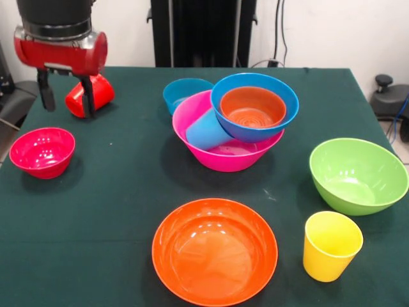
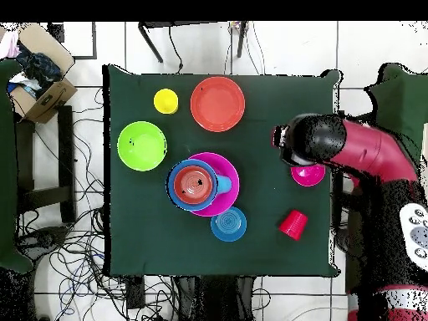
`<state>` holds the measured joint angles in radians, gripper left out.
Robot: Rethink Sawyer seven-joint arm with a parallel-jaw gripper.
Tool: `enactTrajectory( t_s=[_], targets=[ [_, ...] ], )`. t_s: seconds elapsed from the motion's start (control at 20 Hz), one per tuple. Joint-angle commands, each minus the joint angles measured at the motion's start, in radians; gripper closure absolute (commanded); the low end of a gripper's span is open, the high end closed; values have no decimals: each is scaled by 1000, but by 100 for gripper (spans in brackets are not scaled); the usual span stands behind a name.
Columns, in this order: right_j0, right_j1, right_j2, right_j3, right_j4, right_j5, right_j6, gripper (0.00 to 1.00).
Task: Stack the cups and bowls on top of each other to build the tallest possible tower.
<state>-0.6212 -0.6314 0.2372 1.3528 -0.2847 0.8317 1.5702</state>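
My gripper (image 1: 66,96) hangs open and empty above the table's left side; the front view shows only the arm's head (image 2: 301,142). The red cup (image 1: 102,89) lies on its side behind the fingers (image 1: 86,96). The small red bowl (image 1: 42,150) sits below them. The tower's large pink bowl (image 1: 223,157) holds the light blue cup (image 1: 206,131) on its side and the tilted large blue bowl (image 1: 255,131), with the small orange bowl (image 1: 253,107) inside that. The small blue bowl (image 1: 182,93) stands behind. The green bowl (image 1: 358,174), yellow cup (image 1: 331,245) and large orange bowl (image 1: 215,251) stand apart.
The table (image 1: 115,192) has a dark green cloth. In the overhead view a cardboard box (image 2: 42,84) stands on a side stand beyond the table's left edge, and cables lie on the floor around it.
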Motion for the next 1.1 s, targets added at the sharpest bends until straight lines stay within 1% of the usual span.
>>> enactTrajectory(
  t_s=[0.05,0.2,0.35,0.4,0.5,0.6,0.85,1.05,1.1],
  targets=[
    [-7,135,264,-155,-69,167,-513,0],
    [-11,136,272,-129,-53,147,-492,0],
    [-16,165,286,-147,-54,133,-508,0],
    [-24,169,288,-145,-63,126,-521,0],
    [-23,198,293,-189,-82,130,-543,0],
    [-45,187,286,-162,-105,106,-551,0],
    [-39,181,233,-227,-170,178,-537,0],
    [-47,161,208,-227,-208,193,-524,0],
    [-50,153,206,-214,-214,187,-516,0]
  ],
)
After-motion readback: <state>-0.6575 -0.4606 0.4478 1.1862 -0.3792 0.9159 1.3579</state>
